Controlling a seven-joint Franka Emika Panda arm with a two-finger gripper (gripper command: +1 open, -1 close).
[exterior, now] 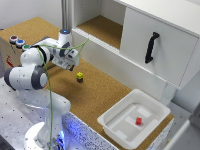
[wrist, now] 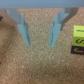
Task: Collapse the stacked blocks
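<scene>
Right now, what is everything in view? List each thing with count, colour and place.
stacked blocks: 2, bright yellow on top of a darker brownish one, on the cork tabletop just to the exterior view's right of the gripper; also at the edge of the wrist view.
red cube: 1, red, inside the white tub.
white tub: 1, white, on the tabletop's near corner at the exterior view's right.
cabinet: 1, white, behind the tabletop, with a black handle and an open shelf.
small pots: 3 or so, with red, blue and green tops, on the box at the exterior view's left.
cork tabletop: 1, brown.
gripper: 1, blue fingers, open, holding nothing, above the cork.
</scene>
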